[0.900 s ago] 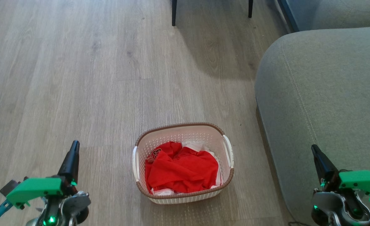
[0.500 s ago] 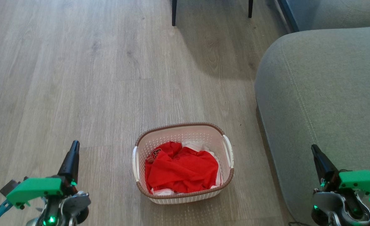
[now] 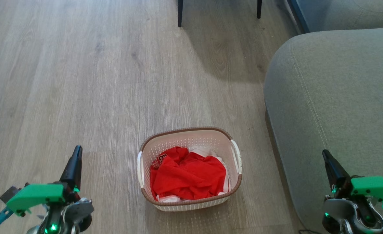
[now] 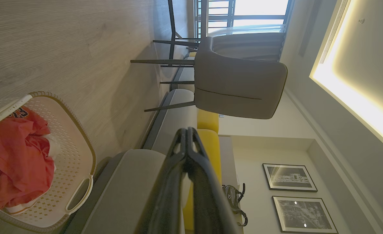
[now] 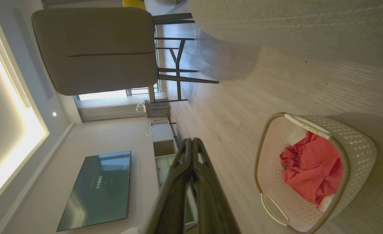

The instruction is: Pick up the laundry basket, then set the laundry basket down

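Observation:
The laundry basket (image 3: 210, 141), cream-white and perforated with a brown rim and two white side handles, stands on the wood floor between my arms, holding red and white clothes (image 3: 188, 177). My left gripper (image 3: 77, 149) is shut and empty at the lower left, well apart from the basket. Over at the lower right, my right gripper (image 3: 324, 152) is also shut and empty, in front of the sofa arm. In the left wrist view the basket (image 4: 81, 159) sits at the lower left beside that gripper (image 4: 187, 130). The right wrist view has the basket (image 5: 357, 143) at the lower right of the shut gripper (image 5: 191, 140).
A grey sofa arm (image 3: 334, 97) fills the right side, close to the basket's right handle. Dark legs (image 3: 180, 13) of a grey chair (image 4: 236, 84) stand at the far end of the floor. A wall television (image 5: 97, 188) hangs beyond. Open wood floor (image 3: 81, 81) spreads left and ahead.

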Available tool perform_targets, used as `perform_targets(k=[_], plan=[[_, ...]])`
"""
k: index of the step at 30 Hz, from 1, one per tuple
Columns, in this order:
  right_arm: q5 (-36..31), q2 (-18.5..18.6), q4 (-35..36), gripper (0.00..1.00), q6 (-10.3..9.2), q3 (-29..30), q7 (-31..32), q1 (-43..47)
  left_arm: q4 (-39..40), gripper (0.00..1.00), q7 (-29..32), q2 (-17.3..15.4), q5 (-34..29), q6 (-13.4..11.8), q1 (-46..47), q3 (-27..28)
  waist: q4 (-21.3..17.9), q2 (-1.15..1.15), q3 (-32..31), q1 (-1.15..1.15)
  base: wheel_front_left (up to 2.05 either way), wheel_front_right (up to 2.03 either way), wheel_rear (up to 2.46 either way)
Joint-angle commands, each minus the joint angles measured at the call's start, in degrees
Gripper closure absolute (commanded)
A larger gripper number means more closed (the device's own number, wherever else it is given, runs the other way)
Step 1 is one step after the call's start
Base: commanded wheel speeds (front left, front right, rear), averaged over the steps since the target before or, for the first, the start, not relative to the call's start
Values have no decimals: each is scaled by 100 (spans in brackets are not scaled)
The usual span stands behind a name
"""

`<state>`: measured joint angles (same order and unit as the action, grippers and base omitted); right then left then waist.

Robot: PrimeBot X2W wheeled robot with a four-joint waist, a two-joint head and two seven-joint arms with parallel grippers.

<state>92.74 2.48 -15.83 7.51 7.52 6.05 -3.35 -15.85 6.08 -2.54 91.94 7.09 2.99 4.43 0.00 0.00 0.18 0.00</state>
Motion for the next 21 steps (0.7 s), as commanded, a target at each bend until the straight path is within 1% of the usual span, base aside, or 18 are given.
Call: perform_targets(k=[1, 7, 8, 12, 21], plan=[[-58, 40, 180, 100, -2, -100, 44, -283, 182, 100, 39, -33, 24, 40, 320, 207, 0, 0, 0, 0, 0, 0, 0], [-58, 40, 180, 100, -2, -100, 44, -283, 182, 100, 39, -33, 24, 40, 320, 207, 0, 0, 0, 0, 0, 0, 0], [2, -3, -17, 0, -1, -3, -3, 3, -18, 0, -4, 1, 0, -5, -4, -5, 0, 0, 0, 0, 0, 0, 0], [-1, -61, -395, 0, -1, -56, -22, 206, -385, 0, -17, 24, -6, -6, -284, -34, 0, 0, -2, 0, 0, 0, 0], [-94, -54, -344, 0, -1, -215, -173, 207, -255, 0, -169, 20, -133, -12, -313, -123, 3, 0, -23, 0, 0, 0, 0]])
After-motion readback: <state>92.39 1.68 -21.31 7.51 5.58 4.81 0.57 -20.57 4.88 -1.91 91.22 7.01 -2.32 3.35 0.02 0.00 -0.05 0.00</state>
